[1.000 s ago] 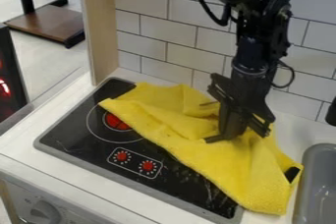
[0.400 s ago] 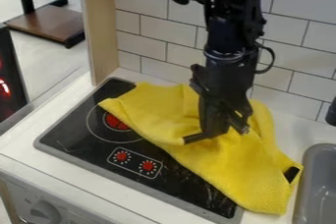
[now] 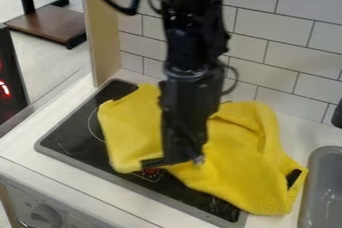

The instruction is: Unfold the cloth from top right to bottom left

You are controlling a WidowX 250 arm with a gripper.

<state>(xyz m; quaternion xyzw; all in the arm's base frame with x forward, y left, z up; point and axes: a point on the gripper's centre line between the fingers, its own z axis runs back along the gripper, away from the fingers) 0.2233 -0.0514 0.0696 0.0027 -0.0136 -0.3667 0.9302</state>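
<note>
You've got the jaws (image 3: 171, 162) touching the cloth (image 3: 244, 144), just below frame centre; can't tell if they're open or gripping.

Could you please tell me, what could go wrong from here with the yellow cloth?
The cloth lies partly on the smooth-looking stove top, so a pull might slide it whole instead of unfolding it. The gripper seems well clear of the stove top and unlikely to scrape it. The cloth is also rumpled, so some folds might not open.
</note>
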